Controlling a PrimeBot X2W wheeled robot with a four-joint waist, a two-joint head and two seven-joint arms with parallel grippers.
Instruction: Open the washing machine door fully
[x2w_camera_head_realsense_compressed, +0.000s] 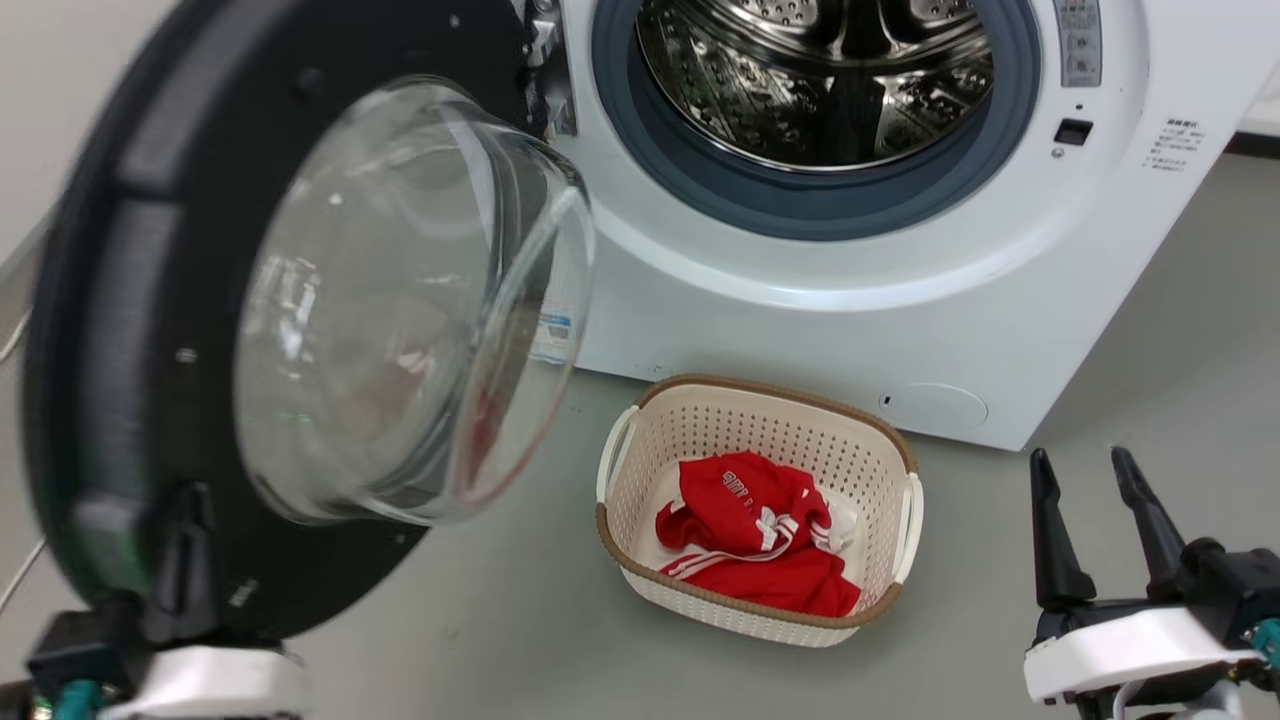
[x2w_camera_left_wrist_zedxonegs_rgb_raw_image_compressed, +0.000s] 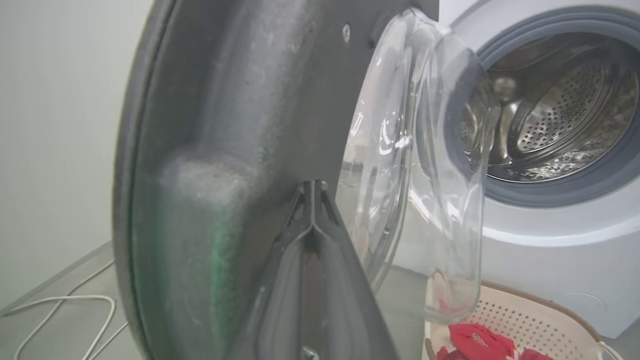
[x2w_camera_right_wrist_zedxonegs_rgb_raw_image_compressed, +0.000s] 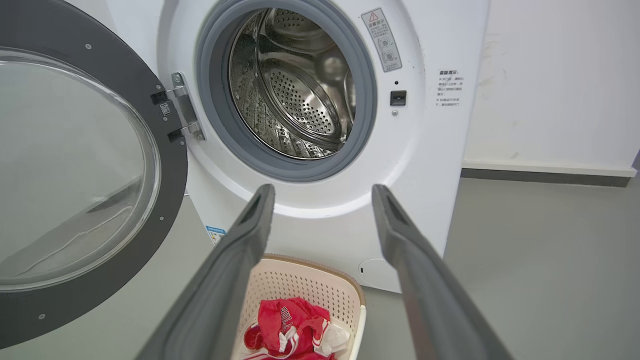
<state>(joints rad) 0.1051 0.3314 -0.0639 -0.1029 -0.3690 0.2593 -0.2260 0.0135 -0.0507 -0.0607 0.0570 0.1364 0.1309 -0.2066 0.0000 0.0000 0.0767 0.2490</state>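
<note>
The left gripper (x2w_camera_left_wrist_zedxonegs_rgb_raw_image_compressed: 312, 189) has its fingers closed together, their tips touching the dark inner face of the washing machine door (x2w_camera_left_wrist_zedxonegs_rgb_raw_image_compressed: 225, 125), just beside the glass bowl (x2w_camera_left_wrist_zedxonegs_rgb_raw_image_compressed: 425, 150); the door stands swung wide on its hinge (x2w_camera_right_wrist_zedxonegs_rgb_raw_image_compressed: 182, 107). The right gripper (x2w_camera_head_realsense_compressed: 1080, 456) is open, empty, well apart from the door. Ahead of it sits a basket (x2w_camera_head_realsense_compressed: 770, 384) with red clothing (x2w_camera_head_realsense_compressed: 760, 540), and behind that the washing machine (x2w_camera_head_realsense_compressed: 900, 300) with its steel drum (x2w_camera_head_realsense_compressed: 820, 90).

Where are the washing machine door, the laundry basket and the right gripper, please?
washing machine door (x2w_camera_head_realsense_compressed: 120, 300): head view, on its black rim.
laundry basket (x2w_camera_head_realsense_compressed: 760, 430): head view, on its perforated back wall.
right gripper (x2w_camera_head_realsense_compressed: 1080, 458): head view, midway between its fingertips.
</note>
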